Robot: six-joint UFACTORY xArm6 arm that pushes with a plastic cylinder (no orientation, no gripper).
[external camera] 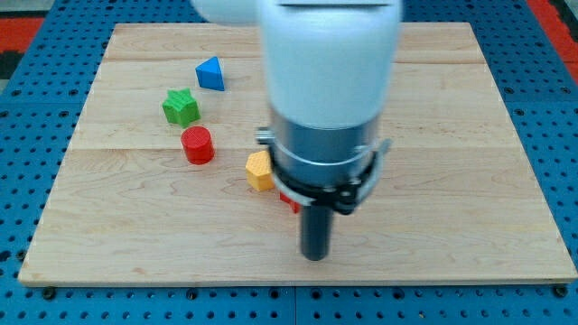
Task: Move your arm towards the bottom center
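**Tip close to the bottom centre of the board**

Wooden boarding, pale and smooth, is laid over a blue perforated bench. My tip is seen near the board's bottom edge, about midway along it, apart from every block. No claw is fitted, so nothing is held; the rod is judged stiff and should slide easily. A red block, mostly hidden, sits just above the tip, with a yellow block beside it. Toward the top-left corner a red cylinder, a green star and a blue triangle are grouped.
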